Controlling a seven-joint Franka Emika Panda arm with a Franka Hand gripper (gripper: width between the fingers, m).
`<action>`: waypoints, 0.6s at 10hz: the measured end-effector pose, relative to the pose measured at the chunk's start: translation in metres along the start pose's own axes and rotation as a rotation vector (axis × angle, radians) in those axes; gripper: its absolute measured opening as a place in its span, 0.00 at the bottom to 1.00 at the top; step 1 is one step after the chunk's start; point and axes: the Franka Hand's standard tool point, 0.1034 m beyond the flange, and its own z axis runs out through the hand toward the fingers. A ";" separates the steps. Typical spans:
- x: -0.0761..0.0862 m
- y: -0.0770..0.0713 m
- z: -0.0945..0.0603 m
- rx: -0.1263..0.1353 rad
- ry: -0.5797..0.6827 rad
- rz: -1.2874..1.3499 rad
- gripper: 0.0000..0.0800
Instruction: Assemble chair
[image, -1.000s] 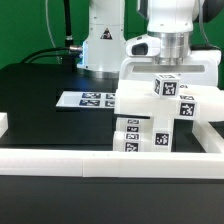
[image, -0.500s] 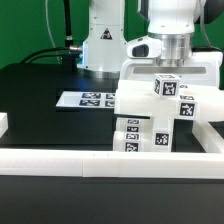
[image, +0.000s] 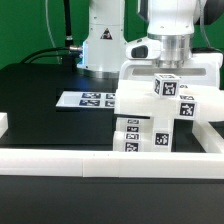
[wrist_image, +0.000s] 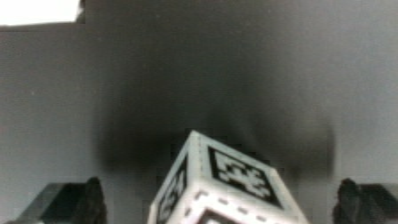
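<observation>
We hold our pincer (wrist_image: 210, 205) spread wide, gripping nothing, low behind the large white parts, where a small tagged block stands between the fingers (wrist_image: 71, 200), so we should descend straight and close evenly.

Arm (image: 165, 20) was white, smooth rounded casings, with a grey cylindrical flange under the wrist. Base column (image: 101, 35) behind also white, with a small dark triangular marking on its front. Black cables (image: 66, 25) ran down beside the base. Fingers (wrist_image: 71, 200) in the wrist view were dark, blurred, no markings legible.
</observation>
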 end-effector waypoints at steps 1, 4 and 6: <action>0.001 0.000 0.000 0.000 0.000 0.000 0.81; 0.000 0.000 0.001 0.000 -0.001 -0.001 0.65; 0.000 0.000 0.001 -0.001 -0.002 -0.001 0.41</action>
